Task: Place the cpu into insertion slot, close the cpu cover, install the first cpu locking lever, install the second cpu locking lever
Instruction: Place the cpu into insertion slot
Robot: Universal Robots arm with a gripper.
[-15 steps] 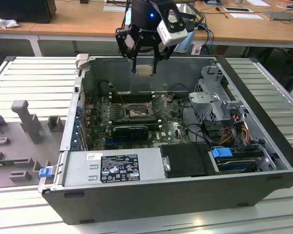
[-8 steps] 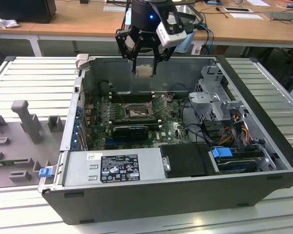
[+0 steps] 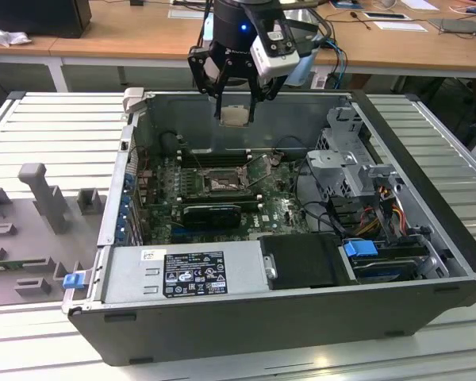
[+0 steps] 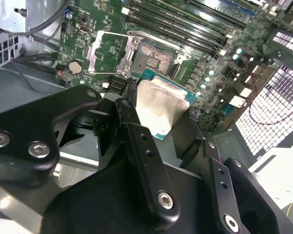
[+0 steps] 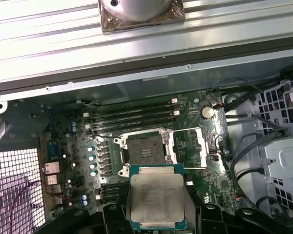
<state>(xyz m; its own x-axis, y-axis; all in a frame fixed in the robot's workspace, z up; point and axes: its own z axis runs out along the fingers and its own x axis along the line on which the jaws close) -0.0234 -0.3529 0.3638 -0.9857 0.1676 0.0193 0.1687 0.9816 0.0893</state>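
My gripper [image 3: 235, 111] hangs above the open computer case, shut on the cpu [image 3: 235, 116], a pale square chip with a green edge. In both wrist views the cpu [image 5: 156, 197] [image 4: 158, 105] sits between the black fingers [image 4: 132, 126], held clear above the board. The insertion slot [image 3: 222, 181] [image 5: 145, 148] [image 4: 154, 56] lies bare on the green board below the chip, its dark contact field exposed. The cpu cover [image 5: 204, 145] [image 4: 112, 33] is swung open and lies flat beside the slot.
Black memory slots [image 3: 214, 157] run along the slot's far side and a black ribbed block [image 3: 210, 213] along its near side. A power supply [image 3: 182, 274] fills the case front. A drive cage [image 3: 353, 159] and cables stand at the exterior view's right. A grey fixture [image 3: 44, 190] sits outside the case.
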